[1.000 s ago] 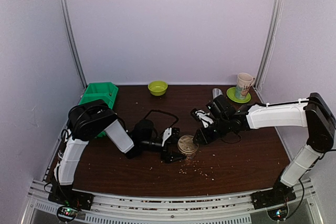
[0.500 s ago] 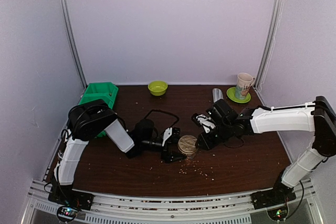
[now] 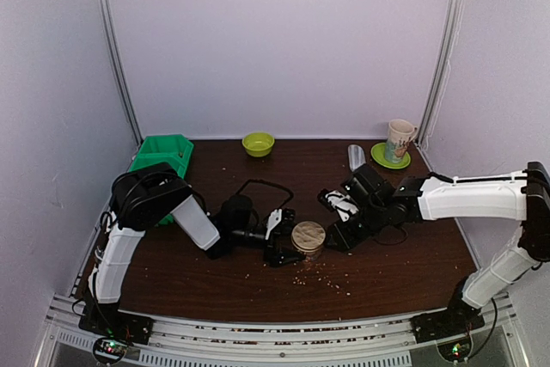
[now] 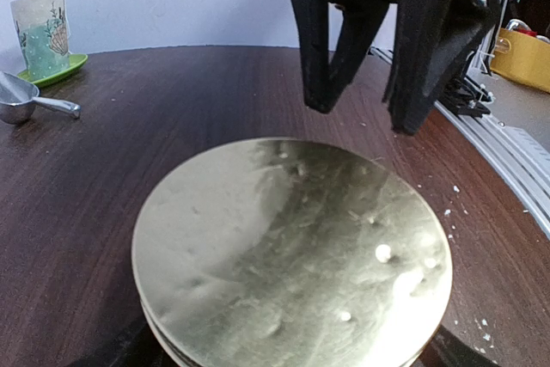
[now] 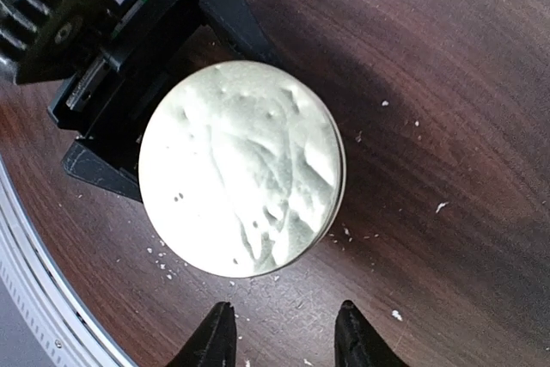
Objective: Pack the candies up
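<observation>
Sitting in the middle of the brown table (image 3: 412,255) in the top view is one round jar (image 3: 308,248) with one gold lid (image 3: 308,233). It stands straight up with the lid facing the ceiling. It is round, so it has no long side. The candies cannot be seen, so I cannot tell where they are. The left gripper (image 3: 284,241) is at the jar's 9 o'clock, with one finger on each side, hugging the jar. The right gripper (image 3: 335,238) is just beside the jar at 3 o'clock. Many pale crumbs (image 3: 322,277) lie at the jar's 5 o'clock. At the back are one green bin (image 3: 161,154), one green bowl (image 3: 258,143), one shiny scoop (image 3: 355,156) and one cup (image 3: 400,137) on one green saucer (image 3: 391,161).

In the left wrist view the lid (image 4: 292,255) is flat, dented and very big. The right gripper (image 4: 361,118) hangs at 12 o'clock with its two black fingers (image 4: 326,40) spread and nothing between them. The cup (image 4: 41,30) is at 10 o'clock.

In the right wrist view the lid (image 5: 241,169) is in the middle. The left gripper's black fingers (image 5: 228,15) reach under it from 10 o'clock. The right gripper (image 5: 284,337) is at 6 o'clock, fingers apart, near the lid but not touching.
</observation>
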{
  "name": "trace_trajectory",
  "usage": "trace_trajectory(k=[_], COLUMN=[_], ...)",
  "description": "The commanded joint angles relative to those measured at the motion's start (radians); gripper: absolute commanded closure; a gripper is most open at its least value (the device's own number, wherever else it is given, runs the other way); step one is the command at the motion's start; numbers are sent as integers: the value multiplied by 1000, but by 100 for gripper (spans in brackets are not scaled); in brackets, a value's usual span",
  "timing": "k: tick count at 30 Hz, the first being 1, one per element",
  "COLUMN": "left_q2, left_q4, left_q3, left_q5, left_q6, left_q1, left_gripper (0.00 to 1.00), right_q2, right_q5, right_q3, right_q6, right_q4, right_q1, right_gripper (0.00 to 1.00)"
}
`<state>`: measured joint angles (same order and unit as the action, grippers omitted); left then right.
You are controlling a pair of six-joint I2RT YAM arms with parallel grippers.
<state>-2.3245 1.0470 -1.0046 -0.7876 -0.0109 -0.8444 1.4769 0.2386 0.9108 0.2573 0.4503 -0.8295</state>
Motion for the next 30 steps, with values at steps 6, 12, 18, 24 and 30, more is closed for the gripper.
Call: trace_trajectory(k=[6,12,18,24,30], left_q2=[-55,-53,-53,-55,-56], left_q4=[-142,-141,-142,-144,-147], left_q3=[10,12,13,9,8], left_q5=[2,1,0,-1,-1], left_q6=[-36,-34,-32,-32,-31], left_q1=[-5,-5,-7,-6,-6], left_gripper=[15,15,15,15,15], right_q2=[93,223,305,332,334], right_q5=[-4,67,142,174,199], right_q3=[226,352,397,395,373], right_q6=[-81,-108,-115,-119,-117], right_q4=[30,31,27,24,13], right_q1=[35,54,75,92,99], right_gripper=[55,55,56,58,60])
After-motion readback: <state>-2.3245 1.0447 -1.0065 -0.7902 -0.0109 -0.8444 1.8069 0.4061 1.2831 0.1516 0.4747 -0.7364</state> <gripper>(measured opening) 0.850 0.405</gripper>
